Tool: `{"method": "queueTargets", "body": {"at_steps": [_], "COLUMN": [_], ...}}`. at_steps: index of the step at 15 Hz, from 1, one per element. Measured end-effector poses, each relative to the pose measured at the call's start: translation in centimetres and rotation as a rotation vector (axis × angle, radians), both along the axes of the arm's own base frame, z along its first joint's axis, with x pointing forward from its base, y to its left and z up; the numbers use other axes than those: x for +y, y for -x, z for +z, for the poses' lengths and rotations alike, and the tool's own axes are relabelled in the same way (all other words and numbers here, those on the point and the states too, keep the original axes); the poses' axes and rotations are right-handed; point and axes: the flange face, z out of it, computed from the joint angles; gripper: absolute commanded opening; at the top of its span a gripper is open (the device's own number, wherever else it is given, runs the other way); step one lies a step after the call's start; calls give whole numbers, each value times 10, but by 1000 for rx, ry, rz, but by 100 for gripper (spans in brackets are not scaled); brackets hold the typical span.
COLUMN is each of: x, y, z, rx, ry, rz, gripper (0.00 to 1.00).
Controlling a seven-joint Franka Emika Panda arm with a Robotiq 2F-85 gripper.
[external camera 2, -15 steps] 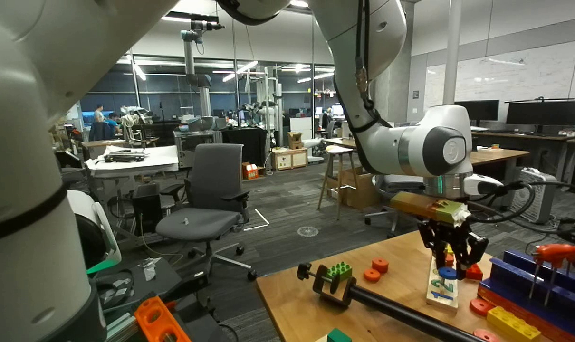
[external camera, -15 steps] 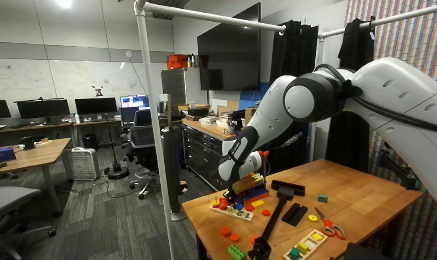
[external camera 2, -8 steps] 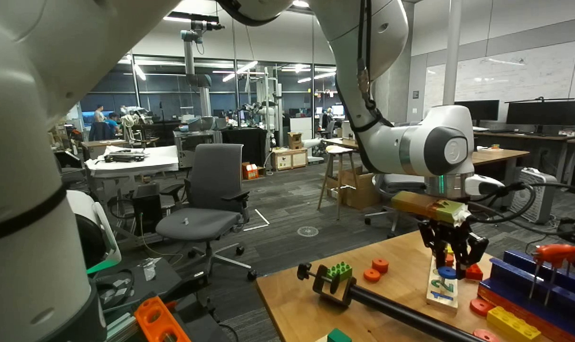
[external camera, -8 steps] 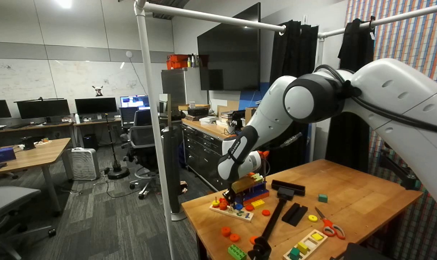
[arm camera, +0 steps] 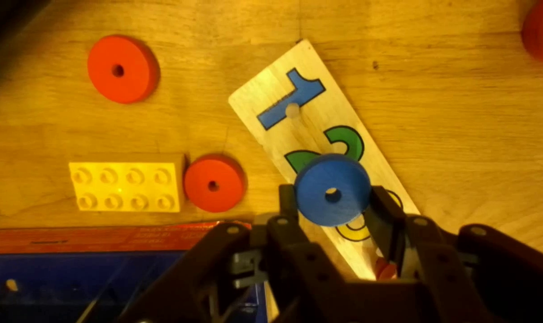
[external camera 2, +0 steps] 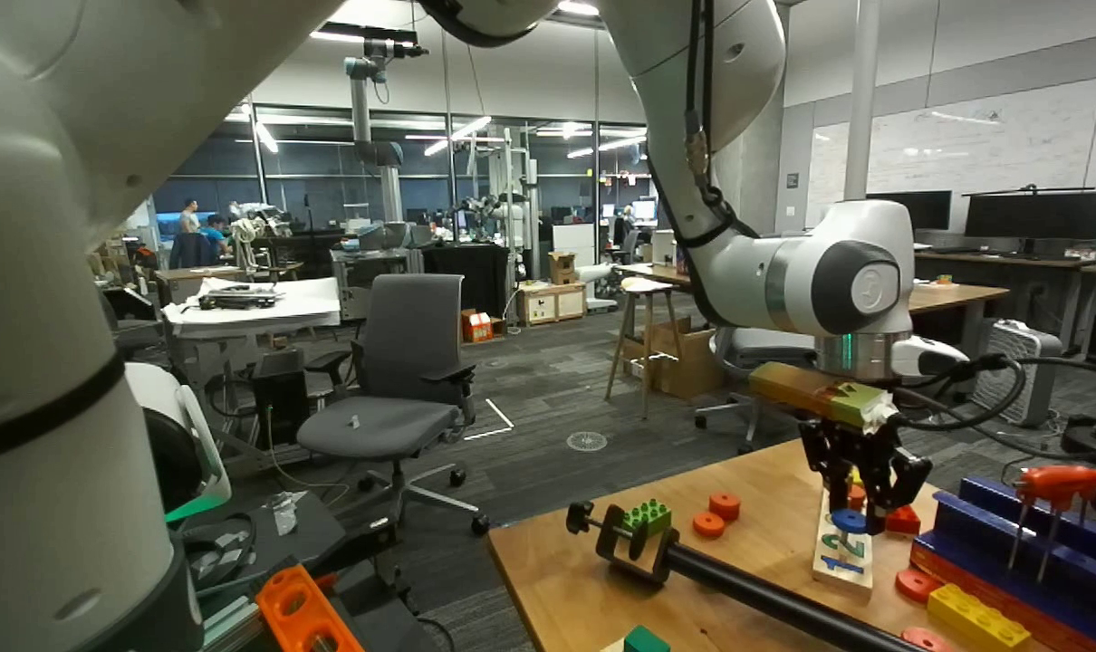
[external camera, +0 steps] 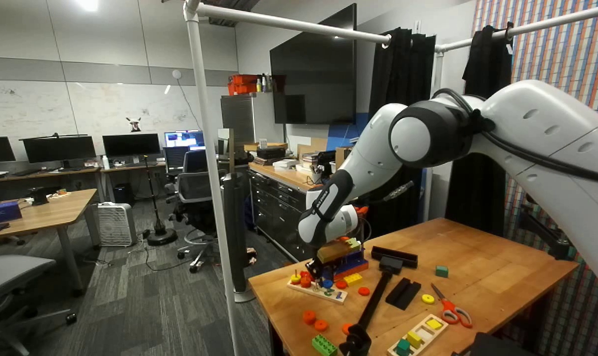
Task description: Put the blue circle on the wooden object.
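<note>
The blue circle point(arm camera: 314, 193) is a flat disc with a centre hole. My gripper point(arm camera: 334, 196) is shut on its two sides and holds it over the wooden object point(arm camera: 312, 125), a narrow board with pegs and painted numbers. The disc covers the board between the 2 and the 3 in the wrist view. In both exterior views the blue circle point(external camera 2: 847, 521) point(external camera: 327, 284) hangs between the fingertips above the board point(external camera 2: 842, 574) point(external camera: 323, 293). Its exact height above the pegs is hard to tell. A yellow disc point(external camera: 295, 279) and red discs point(external camera: 305, 282) sit at the board's far end.
Red discs point(arm camera: 123, 69) point(arm camera: 215, 184) and a yellow block point(arm camera: 125, 186) lie beside the board. A blue and red tool rack point(arm camera: 83, 278) stands close to the gripper. A black clamp bar point(external camera 2: 765, 593), orange-red discs point(external camera 2: 708, 523) and scissors point(external camera: 449, 311) are also on the table.
My gripper and the held blue circle have stayed in place over the board. The gripper stays shut on the disc.
</note>
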Motion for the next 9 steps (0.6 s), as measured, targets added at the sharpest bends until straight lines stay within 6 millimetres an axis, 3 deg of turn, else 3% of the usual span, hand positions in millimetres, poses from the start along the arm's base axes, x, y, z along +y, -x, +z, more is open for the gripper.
{"method": "queueTargets", "body": {"at_steps": [9], "x": [-2], "y": [1], "z": [0], "rx": [-13], "ry": [-69], "rz": [-21], "gripper": [18]}}
